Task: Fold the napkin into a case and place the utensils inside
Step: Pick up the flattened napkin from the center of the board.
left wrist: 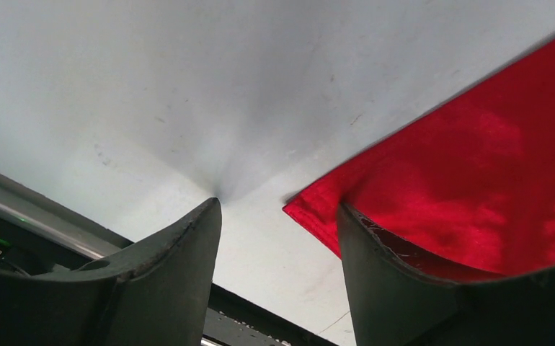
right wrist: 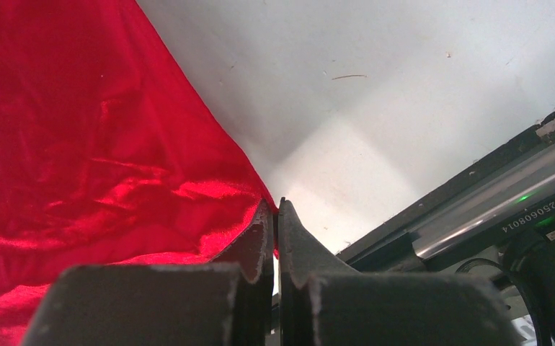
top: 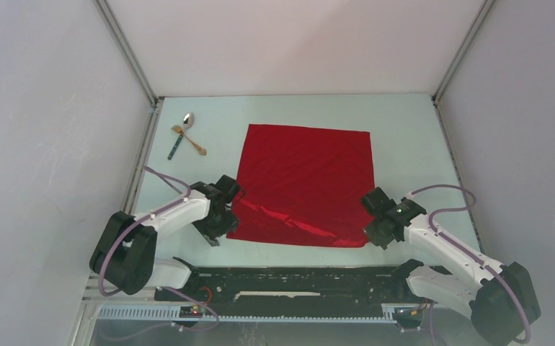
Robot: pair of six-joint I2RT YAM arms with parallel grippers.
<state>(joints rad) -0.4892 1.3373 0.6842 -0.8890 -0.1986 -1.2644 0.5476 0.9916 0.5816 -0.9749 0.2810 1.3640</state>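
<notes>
The red napkin (top: 303, 180) lies spread as a square on the table, with a shiny crease along its near edge. My left gripper (top: 219, 227) is open at the near left corner. In the left wrist view (left wrist: 278, 209) one finger stands over the napkin (left wrist: 476, 166) and the other over bare table, with the corner between them. My right gripper (top: 375, 227) is shut on the near right corner; the right wrist view (right wrist: 276, 205) shows the napkin (right wrist: 80, 144) pinched at the fingertips. The teal-handled silver spoon (top: 187, 120) and gold fork (top: 191, 142) lie together at the far left.
White walls enclose the table on the left, right and back, with metal posts (top: 127, 50) at the far corners. A black rail (top: 289, 277) runs along the near edge between the arm bases. It also shows in the right wrist view (right wrist: 476, 202).
</notes>
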